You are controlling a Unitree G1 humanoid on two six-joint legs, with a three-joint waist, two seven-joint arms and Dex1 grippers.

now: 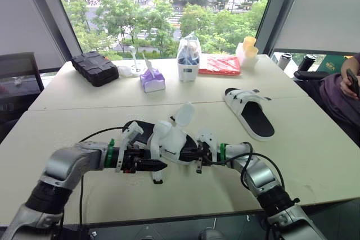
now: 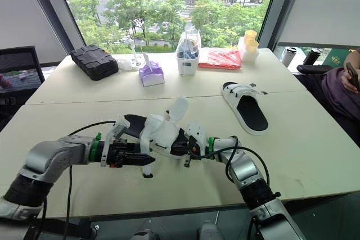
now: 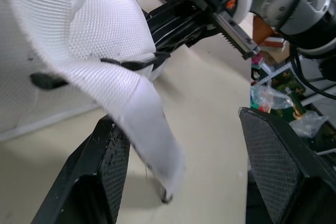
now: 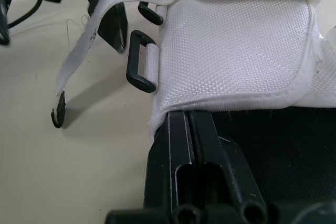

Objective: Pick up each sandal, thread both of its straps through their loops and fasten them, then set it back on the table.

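Fingers [image 3: 107, 177] of the left gripper [image 3: 178, 121], flat black pads with a fine cross-hatched grip, stand wide apart at 6 o'clock on the pale, smooth counter [image 1: 315, 155]. They hold nothing. A loose white woven strap [image 3: 149, 129] hangs down between them, its small black tip just above the surface. The strap belongs to the sandal [image 1: 169, 139], which has a white mesh upper with stitched edges over a black sole and lies between the two grippers. On its side sit rounded rectangular loops [image 4: 137, 61] of black plastic, each on a short white tab. The right gripper [image 1: 198, 154] meets the sandal from 3 o'clock, its fingers [image 4: 181, 145] shut at the edge of the white upper, above the black sole. A rounded white flap [image 1: 184, 113] stands upright above the upper. Toward 2 o'clock, well apart, a second sandal [image 1: 250, 112] lies flat, white-rimmed with a black footbed. Along the far edge, from 11 to 1 o'clock, stand a ribbed black case [image 1: 94, 67], a purple tissue pack [image 1: 152, 78], a clear bag in a white tub [image 1: 188, 57], a flat red packet [image 1: 220, 64] and stacked yellow cups [image 1: 248, 51]. At 3 o'clock a person [image 1: 340, 94] in purple sits beside the counter.
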